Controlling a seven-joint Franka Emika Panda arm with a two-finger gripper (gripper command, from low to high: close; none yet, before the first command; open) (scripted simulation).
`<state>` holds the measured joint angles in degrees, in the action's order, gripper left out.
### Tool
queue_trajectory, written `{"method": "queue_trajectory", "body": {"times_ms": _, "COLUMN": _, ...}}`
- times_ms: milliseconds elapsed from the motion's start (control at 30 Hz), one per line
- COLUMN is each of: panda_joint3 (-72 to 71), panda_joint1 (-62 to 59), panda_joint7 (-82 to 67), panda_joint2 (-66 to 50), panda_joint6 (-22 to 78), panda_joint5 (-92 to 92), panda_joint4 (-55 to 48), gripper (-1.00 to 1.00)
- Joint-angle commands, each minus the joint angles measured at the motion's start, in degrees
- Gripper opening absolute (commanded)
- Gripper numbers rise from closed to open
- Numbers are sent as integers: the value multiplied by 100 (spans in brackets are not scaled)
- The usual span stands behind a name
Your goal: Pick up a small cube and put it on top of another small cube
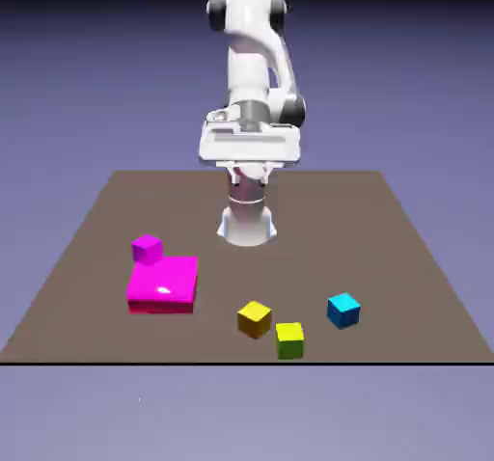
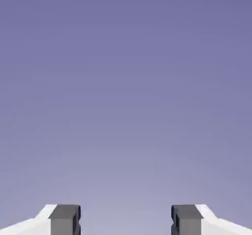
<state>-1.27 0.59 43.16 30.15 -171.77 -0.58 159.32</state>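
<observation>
Gripper (image 2: 125,221) spread wide, holding nothing, raised well above the table (image 1: 405,247).
Small magenta cube (image 1: 147,248) behind large magenta block (image 1: 163,284); yellow cube (image 1: 255,318) just beside green cube (image 1: 289,339); cyan cube (image 1: 343,310) near.

The exterior view looks down across the whole brown surface (image 1: 405,257) from some distance, facing the arm (image 1: 253,83). The hand view looks past the spread pincer (image 2: 125,220) fingertips at plain backdrop only; the views share no object.
</observation>
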Motion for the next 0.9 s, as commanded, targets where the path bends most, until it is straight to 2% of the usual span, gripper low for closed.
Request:
{"method": "queue_trajectory", "body": {"times_ms": 0, "panda_joint3": -106, "panda_joint1": -8, "panda_joint7": 58, "panda_joint2": -208, "panda_joint6": 186, "panda_joint5": -48, "panda_joint4": -139, "gripper": 0}}
{"method": "queue_trajectory", "body": {"times_ms": 867, "panda_joint3": -2854, "panda_joint1": -212, "panda_joint7": 1570, "panda_joint2": -5607, "panda_joint6": 5011, "panda_joint5": -1292, "panda_joint4": -3756, "gripper": 0}}
